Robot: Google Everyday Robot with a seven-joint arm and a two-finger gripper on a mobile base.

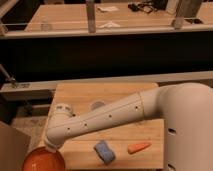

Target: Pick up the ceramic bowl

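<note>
The ceramic bowl (44, 161) is a glossy orange-red round bowl at the bottom left, hanging past the left front corner of the wooden table (120, 97). My white arm reaches from the right across the table down to the bowl. My gripper (46, 148) is at the bowl's upper rim, hidden behind the wrist. The bowl appears held off the table's edge.
A blue sponge-like block (104, 152) lies near the front edge, with an orange carrot-like piece (138, 147) to its right. A small pale grey round dish (97, 105) sits mid-table behind my arm. A dark counter and railing run across the back.
</note>
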